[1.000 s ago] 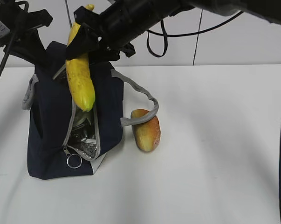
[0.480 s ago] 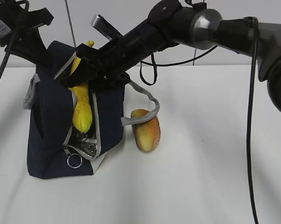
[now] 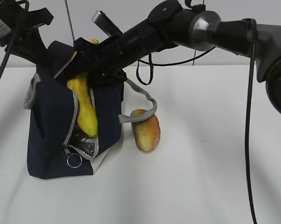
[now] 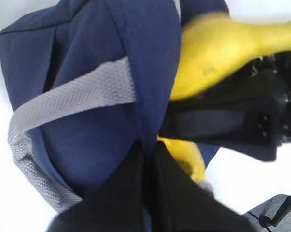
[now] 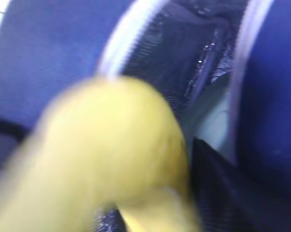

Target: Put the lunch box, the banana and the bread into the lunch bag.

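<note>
The right hand [image 3: 84, 58], whose grip I cannot tell, hangs over the long yellow banana [image 3: 84, 105], which is halfway into the navy fabric lunch bag [image 3: 49, 121]; the left hand [image 4: 147, 159] pinches the bag's rim. The banana may topple onto the white bench [image 3: 201, 154].

The exterior camera looked down at a slant from in front of the lunch bag [image 3: 51, 135], taking in the bag, the bread [image 3: 146, 129] to its right and the white table [image 3: 201, 177]. The left wrist camera sat very close above the bag's fabric top [image 4: 87, 96]. The right wrist camera peered closely into the bag's zipped opening [image 5: 203, 63]. All three views shared the banana [image 3: 85, 109] at that opening.
</note>
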`<state>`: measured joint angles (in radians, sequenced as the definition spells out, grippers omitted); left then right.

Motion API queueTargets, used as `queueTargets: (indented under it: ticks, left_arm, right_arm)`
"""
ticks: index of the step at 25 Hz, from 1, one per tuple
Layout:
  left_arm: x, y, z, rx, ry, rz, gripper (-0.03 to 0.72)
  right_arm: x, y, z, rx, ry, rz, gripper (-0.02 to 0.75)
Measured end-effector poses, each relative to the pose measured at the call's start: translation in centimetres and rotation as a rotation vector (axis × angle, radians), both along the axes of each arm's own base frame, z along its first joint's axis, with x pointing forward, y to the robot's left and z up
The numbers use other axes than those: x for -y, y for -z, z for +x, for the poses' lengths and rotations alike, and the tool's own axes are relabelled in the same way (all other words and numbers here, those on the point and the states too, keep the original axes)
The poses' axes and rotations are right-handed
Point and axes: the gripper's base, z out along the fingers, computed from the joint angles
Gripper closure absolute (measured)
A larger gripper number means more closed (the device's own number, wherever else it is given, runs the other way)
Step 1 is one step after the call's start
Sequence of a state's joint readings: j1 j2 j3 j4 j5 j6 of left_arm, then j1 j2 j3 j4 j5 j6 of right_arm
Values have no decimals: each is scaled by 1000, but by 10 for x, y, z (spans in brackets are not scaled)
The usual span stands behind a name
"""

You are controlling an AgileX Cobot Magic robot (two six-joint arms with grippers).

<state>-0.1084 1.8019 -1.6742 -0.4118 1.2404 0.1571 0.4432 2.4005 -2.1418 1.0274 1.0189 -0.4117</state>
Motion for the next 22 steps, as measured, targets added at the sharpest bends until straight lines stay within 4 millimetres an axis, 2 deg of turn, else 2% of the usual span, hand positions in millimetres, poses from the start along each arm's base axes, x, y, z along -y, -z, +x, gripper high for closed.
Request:
queueTargets:
  ticks: [4, 6, 15, 22]
  left_arm:
    - [0, 0, 0, 0, 0, 0, 687]
    - [0, 0, 0, 0, 0, 0, 687]
    - [0, 0, 0, 0, 0, 0, 687]
    - [0, 0, 0, 0, 0, -2, 687]
  right_arm:
    - [-1, -1, -2, -19, -17, 11, 169]
    - [-1, -1, -3, -22, -26, 11, 140]
    - [1, 1, -4, -23, -41, -9, 136]
    - [12, 14, -3, 40, -93, -193, 143]
